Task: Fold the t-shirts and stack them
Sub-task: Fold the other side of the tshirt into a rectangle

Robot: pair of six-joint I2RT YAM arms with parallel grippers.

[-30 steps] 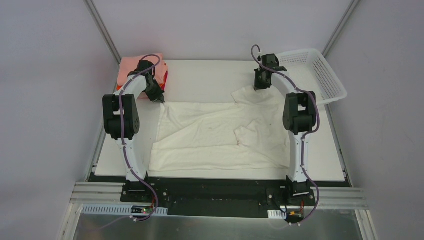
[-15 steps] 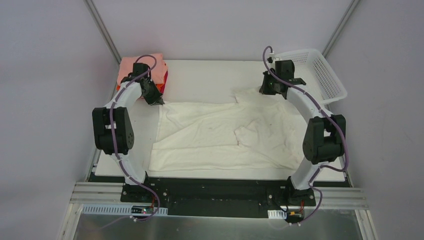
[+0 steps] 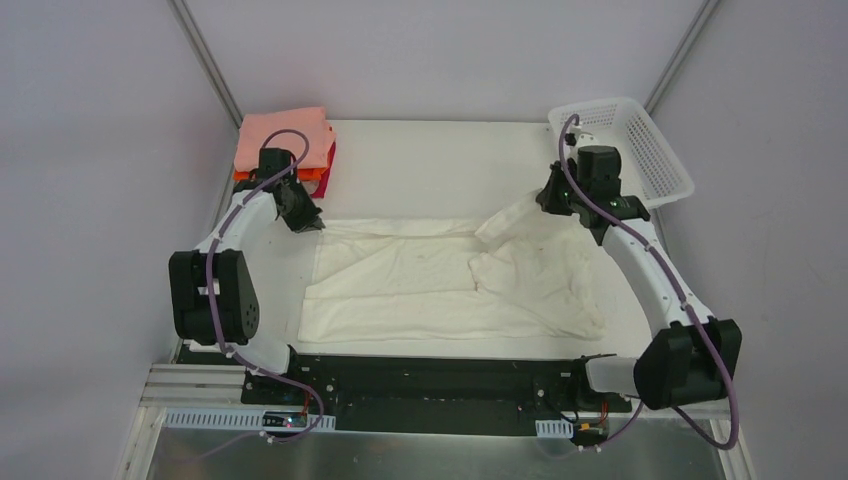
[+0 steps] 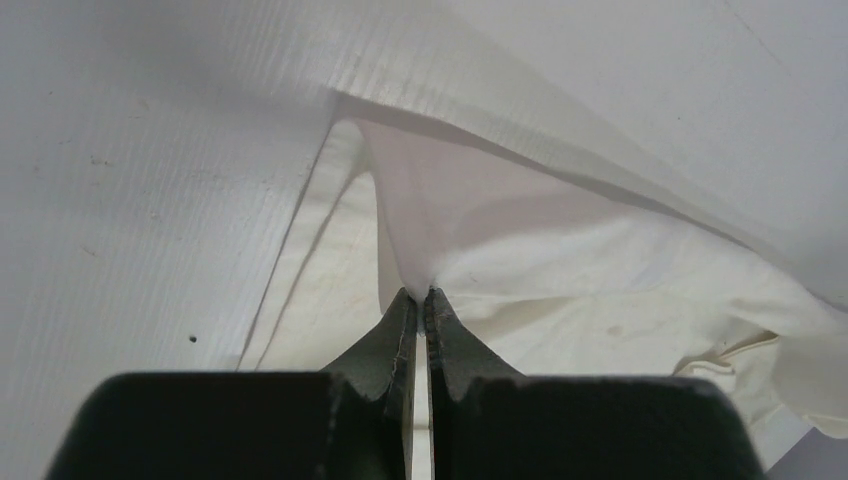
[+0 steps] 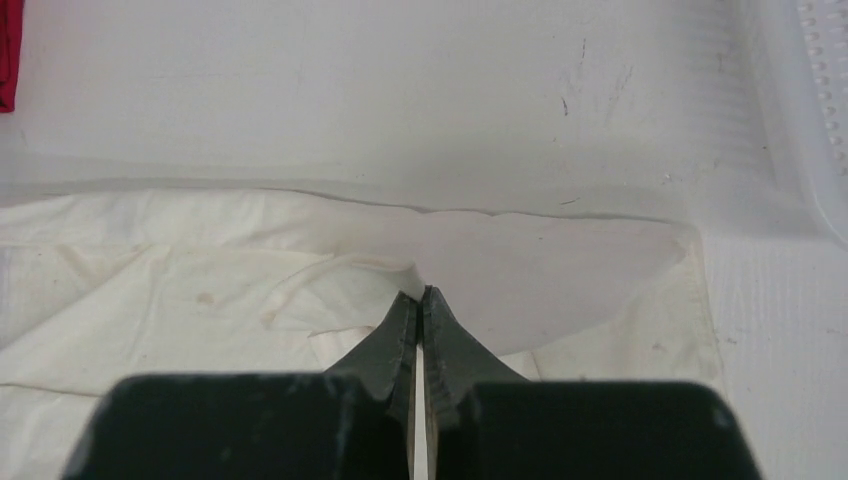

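The cream-white shirt (image 3: 430,285) lies spread across the middle of the table (image 3: 420,160), its long axis running left to right in the frame. Both pincers are pinched tight on its upper edge: the left pincer (image 3: 306,222) at the upper-left corner, the right pincer (image 3: 548,203) at the upper-right, where the cloth tents up. The body lies below both grips, so the fold likely goes down-frame. The folded stack (image 3: 285,140), upper left, is nearer the left arm.
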